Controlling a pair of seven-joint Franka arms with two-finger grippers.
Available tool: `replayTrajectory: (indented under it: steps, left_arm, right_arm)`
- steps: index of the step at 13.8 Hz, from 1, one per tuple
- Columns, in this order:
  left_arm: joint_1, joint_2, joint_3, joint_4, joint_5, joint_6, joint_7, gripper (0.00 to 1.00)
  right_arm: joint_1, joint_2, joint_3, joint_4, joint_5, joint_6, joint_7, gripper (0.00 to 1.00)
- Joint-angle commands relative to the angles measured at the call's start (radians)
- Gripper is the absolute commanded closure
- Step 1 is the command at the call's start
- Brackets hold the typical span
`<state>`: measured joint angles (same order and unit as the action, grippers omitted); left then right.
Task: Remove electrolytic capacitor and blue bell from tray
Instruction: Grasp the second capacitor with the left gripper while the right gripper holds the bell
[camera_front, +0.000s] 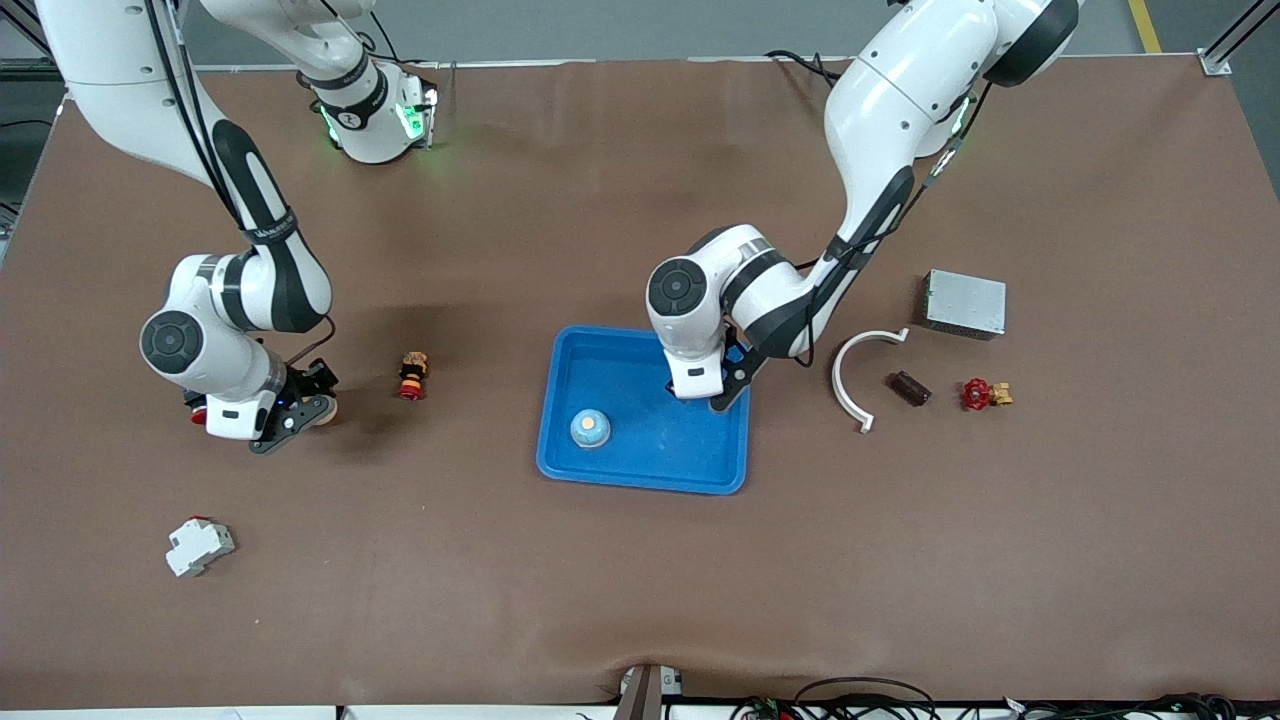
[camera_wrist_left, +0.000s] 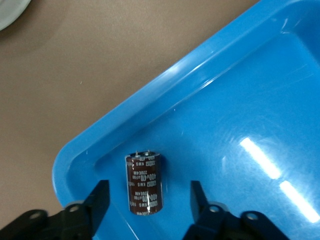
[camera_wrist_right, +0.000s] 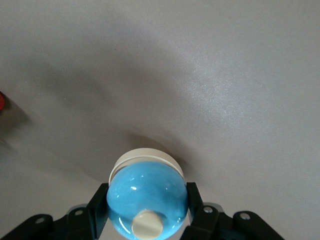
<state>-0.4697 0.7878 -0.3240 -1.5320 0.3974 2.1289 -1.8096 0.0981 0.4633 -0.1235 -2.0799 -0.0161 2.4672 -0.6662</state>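
Electrolytic capacitor (camera_wrist_left: 142, 183), light, rigid and slick, lies in the tray (camera_wrist_left: 235, 100) between the left gripper's (camera_wrist_left: 145, 200) parted jaws; right gripper (camera_wrist_right: 145, 202) clamps a blue bell (camera_wrist_right: 146, 200).

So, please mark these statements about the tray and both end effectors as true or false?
1. The brown cylindrical electrolytic capacitor is inside the bright-blue plastic tray. True.
2. The left end effector is shut on the capacitor. False: its fingers straddle it with gaps on both sides.
3. The right end effector grips a blue dome-shaped bell outside the tray. True.
4. The tray holds no bell. False: a second blue bell sits in it.
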Motion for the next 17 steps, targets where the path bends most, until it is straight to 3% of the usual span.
replayTrajectory:
  steps: [1,2,5,6,8,10,13,17]
  left_arm:
    - [-0.004,0.007,0.0,0.003,0.031,0.0,-0.037,0.36]
    - [-0.003,0.008,0.0,0.003,0.031,0.0,-0.04,0.45]
    - [-0.001,0.008,0.0,0.007,0.031,0.0,-0.037,0.91]
    - [-0.003,0.008,0.0,0.007,0.031,0.0,-0.03,1.0]
    - [0.002,0.007,0.0,0.006,0.031,0.0,-0.025,1.0]
    - [0.003,-0.01,0.0,0.013,0.032,-0.001,-0.023,1.0]
    - [0.022,-0.073,0.0,0.042,0.032,-0.038,0.007,1.0]
    - [0.12,-0.172,-0.009,0.038,0.018,-0.17,0.227,1.0]
  right_arm:
    - [-0.021,0.023,0.019,0.008,-0.01,0.024,-0.015,0.86]
    - [-0.021,0.034,0.019,0.009,-0.008,0.035,-0.015,0.86]
    - [-0.023,0.035,0.019,0.009,-0.008,0.038,-0.015,0.85]
    - [-0.023,0.037,0.019,0.009,-0.008,0.039,-0.015,0.81]
    - [-0.023,0.037,0.019,0.011,-0.008,0.039,-0.015,0.6]
    - [-0.026,0.035,0.019,0.011,-0.008,0.032,-0.015,0.0]
    - [-0.029,0.014,0.018,0.012,-0.008,-0.019,-0.012,0.0]
    - [-0.015,-0.051,0.025,0.099,0.007,-0.267,0.066,0.0]
